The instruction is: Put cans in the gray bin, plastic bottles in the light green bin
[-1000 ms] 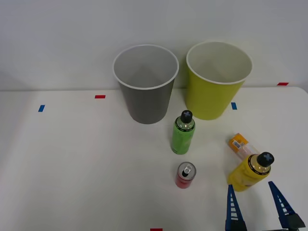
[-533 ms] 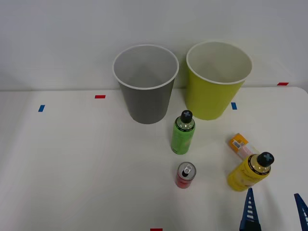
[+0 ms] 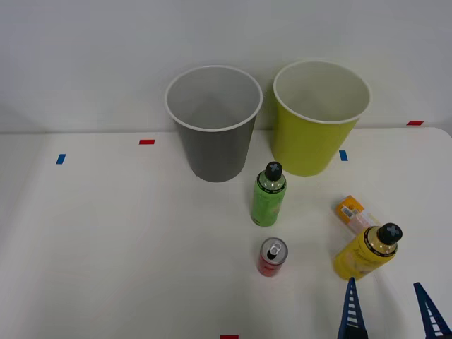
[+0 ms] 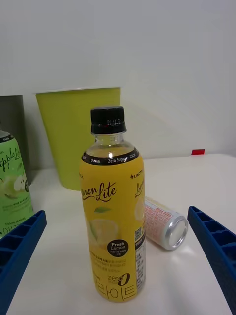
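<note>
Right gripper [image 3: 390, 309] sits at the near right edge of the table [image 3: 106, 240], its two blue ribbed fingers [image 3: 351, 311] spread apart and holding nothing, with the yellow bottle [image 3: 366, 252] standing upright just beyond them. From the wrist camera the gripper [image 4: 118, 256] frames that same yellow bottle [image 4: 114, 216], which stands between the spread fingers [image 4: 19, 241] without touching either; its black screw cap [image 4: 108, 119] is on and its label reads as a lemon drink. Behind it and slightly right lies a pale pink container with an orange label [image 4: 162, 224], on its side with a silvery round end facing the gripper; in the front view this pink item [image 3: 351, 212] rests just beyond the yellow bottle, close to or touching it. A green bottle with a black cap [image 3: 268, 195] stands upright near the middle of the table, and the short red can [image 3: 271, 256] stands upright just nearer than it, silver top up. At the far side the gray bin [image 3: 213, 123] stands to the left and the light green bin [image 3: 318, 119] to the right, side by side, both upright and open. The light green bin [image 4: 78, 133] rises behind the yellow bottle in the wrist view, with the green bottle [image 4: 14, 182] at the edge beside it.
</note>
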Robot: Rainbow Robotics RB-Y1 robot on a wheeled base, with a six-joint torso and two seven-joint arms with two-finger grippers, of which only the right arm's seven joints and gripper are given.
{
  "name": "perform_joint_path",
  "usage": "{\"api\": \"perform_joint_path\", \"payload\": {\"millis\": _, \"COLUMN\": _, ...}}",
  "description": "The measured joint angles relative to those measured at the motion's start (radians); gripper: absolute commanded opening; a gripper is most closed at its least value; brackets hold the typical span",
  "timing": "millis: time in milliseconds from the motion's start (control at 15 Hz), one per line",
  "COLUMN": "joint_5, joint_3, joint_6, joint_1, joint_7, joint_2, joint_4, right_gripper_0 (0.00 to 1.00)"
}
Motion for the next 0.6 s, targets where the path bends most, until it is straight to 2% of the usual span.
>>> {"api": "perform_joint_path", "payload": {"millis": 267, "joint_5": -0.050, "joint_3": 0.030, "joint_6": 0.002, "joint_1": 0.006, "joint_7": 0.010, "joint_2": 0.003, "joint_4": 0.000, "right_gripper_0": 1.00}}
{"api": "perform_joint_path", "payload": {"millis": 600, "joint_5": -0.039, "joint_3": 0.020, "joint_6": 0.002, "joint_1": -0.001, "joint_7": 0.025, "joint_2": 0.016, "joint_4": 0.000, "right_gripper_0": 1.00}}
